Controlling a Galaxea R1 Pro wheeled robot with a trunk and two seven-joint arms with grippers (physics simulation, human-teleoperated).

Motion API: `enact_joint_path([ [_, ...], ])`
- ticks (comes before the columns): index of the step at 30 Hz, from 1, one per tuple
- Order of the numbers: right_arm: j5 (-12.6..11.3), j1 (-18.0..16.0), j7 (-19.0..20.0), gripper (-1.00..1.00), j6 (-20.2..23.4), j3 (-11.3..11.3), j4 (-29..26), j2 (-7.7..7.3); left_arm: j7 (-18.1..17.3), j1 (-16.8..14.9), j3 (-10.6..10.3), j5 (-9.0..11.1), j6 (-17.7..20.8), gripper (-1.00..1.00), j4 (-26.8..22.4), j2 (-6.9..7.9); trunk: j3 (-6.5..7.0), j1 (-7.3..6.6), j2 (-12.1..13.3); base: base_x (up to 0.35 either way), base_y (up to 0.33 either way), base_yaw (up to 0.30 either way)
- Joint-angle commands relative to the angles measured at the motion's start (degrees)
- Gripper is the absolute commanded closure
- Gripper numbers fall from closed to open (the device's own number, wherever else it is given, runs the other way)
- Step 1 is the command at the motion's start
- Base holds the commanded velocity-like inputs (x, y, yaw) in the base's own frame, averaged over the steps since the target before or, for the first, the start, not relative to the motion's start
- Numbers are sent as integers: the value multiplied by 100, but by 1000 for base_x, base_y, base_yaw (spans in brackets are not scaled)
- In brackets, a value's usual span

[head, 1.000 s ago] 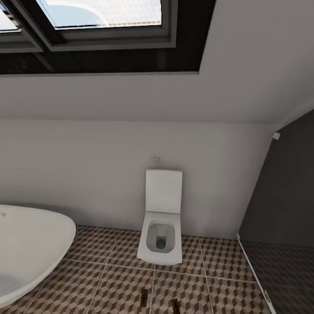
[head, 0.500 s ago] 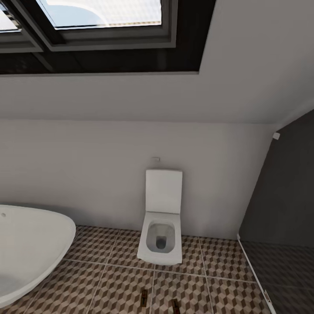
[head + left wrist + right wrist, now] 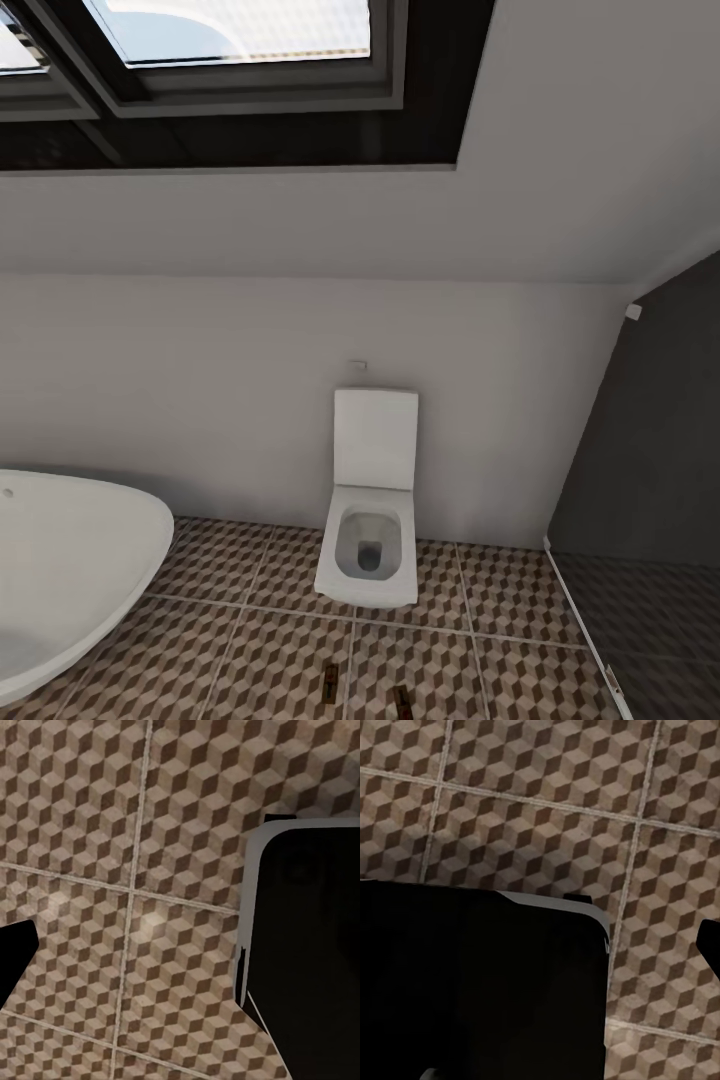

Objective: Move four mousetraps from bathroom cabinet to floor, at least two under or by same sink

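Two mousetraps lie on the bathroom floor [image 3: 260, 640] at the lower edge of the head view: one mousetrap [image 3: 330, 684] and, just right of it, a second mousetrap [image 3: 403, 700], both in front of the toilet. The cabinet and the sink are out of view. In the left wrist view my left gripper [image 3: 161, 964] hangs over bare patterned tile, one dark finger [image 3: 15, 960] at the picture's edge. Over the same kind of tile, my right gripper [image 3: 547, 945] shows one dark finger [image 3: 710, 945] at the edge. Nothing sits between either pair of fingers.
A square white toilet [image 3: 369, 525] stands against the pale grey back wall. The white bathtub [image 3: 70, 570] fills the left. A dark glass partition [image 3: 650, 480] closes the right. Skylights [image 3: 230, 40] sit in the sloped ceiling. My dark base [image 3: 307, 945] [image 3: 472, 982] shows below both wrists.
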Motion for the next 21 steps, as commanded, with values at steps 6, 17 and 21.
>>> enact_joint_path([
  [6, -23, -2, -4, -100, -19, 35, 6, 0, 16, -5, -48, 28, -15, -100, 5, -1, -11, 3, -11, 0, 0, 0],
  [17, -23, 1, -5, -100, -20, 35, 6, 0, 16, -4, -49, 28, -15, -100, 5, -1, -11, 3, -11, 0, 0, 0],
  [21, -23, 0, -6, -100, -19, 35, 6, 0, 16, -4, -50, 28, -15, -100, 5, -1, -11, 3, -11, 0, 0, 0],
])
